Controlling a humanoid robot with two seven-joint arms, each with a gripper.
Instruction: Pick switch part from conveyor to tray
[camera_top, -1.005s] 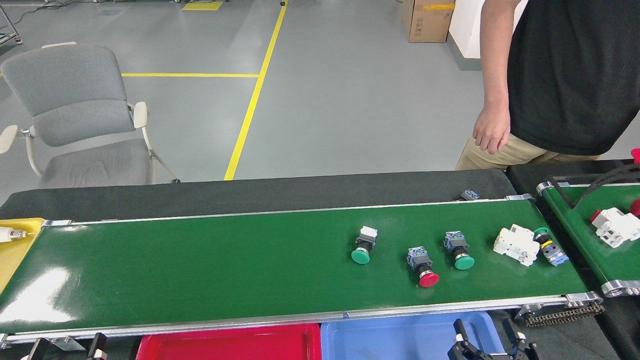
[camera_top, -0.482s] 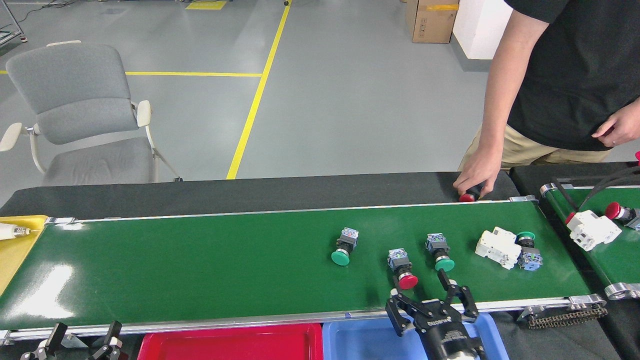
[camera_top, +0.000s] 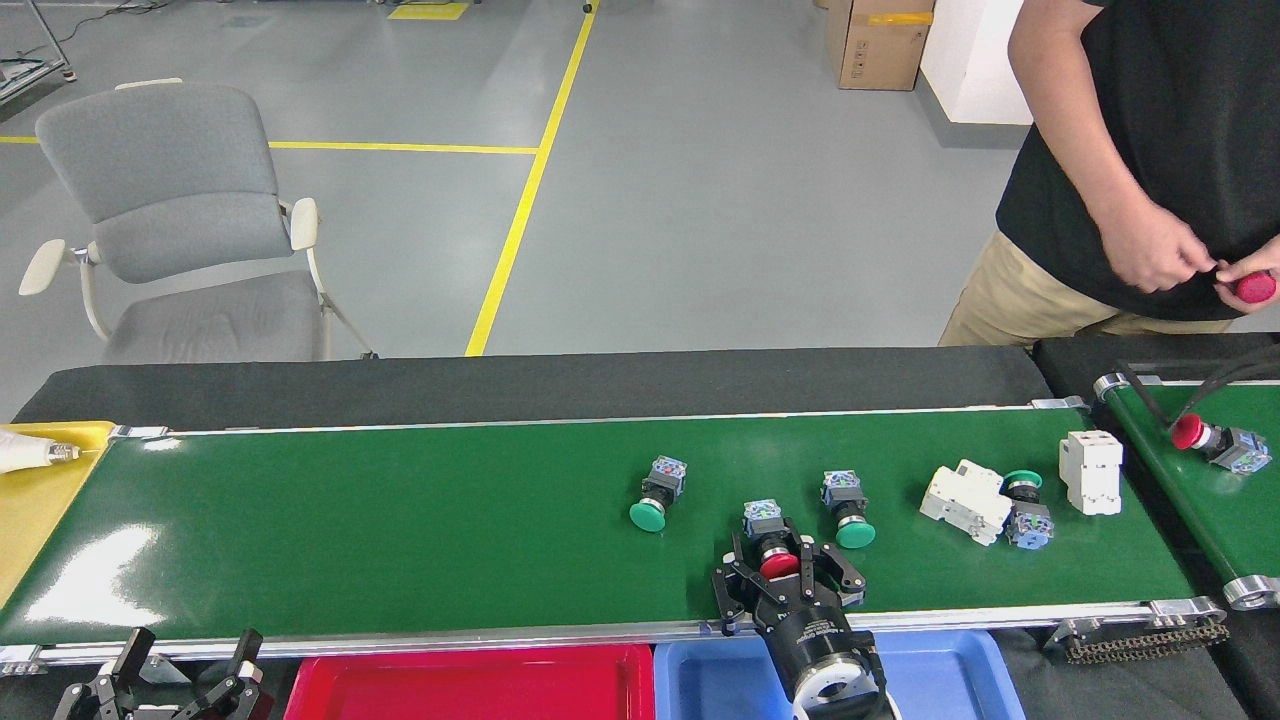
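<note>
Containers: red tray (camera_top: 470, 685), nothing seen in its visible part; blue tray (camera_top: 940, 665), visible part bare, partly hidden by the right arm; yellow tray (camera_top: 35, 495) at the belt's left end, holding one white item (camera_top: 30, 453) at its top edge. Conveyor (camera_top: 400, 530), dark green, carries: two green-capped switch parts (camera_top: 655, 495) (camera_top: 848, 508); one red-capped switch part (camera_top: 772, 545); two white breaker blocks (camera_top: 966, 500) (camera_top: 1091, 472); one further green-topped switch (camera_top: 1024, 508) touching the left block. Right pincer (camera_top: 785, 572): fingers on either side of the red cap, contact not discernible. Left pincer (camera_top: 180, 680): at the lower edge, off the belt, fingers apart, empty. Narrow side belt (camera_top: 1190, 490): one red-capped switch (camera_top: 1215, 440). Person (camera_top: 1130, 150) behind the tabletop holding one red button (camera_top: 1253, 288).
</note>
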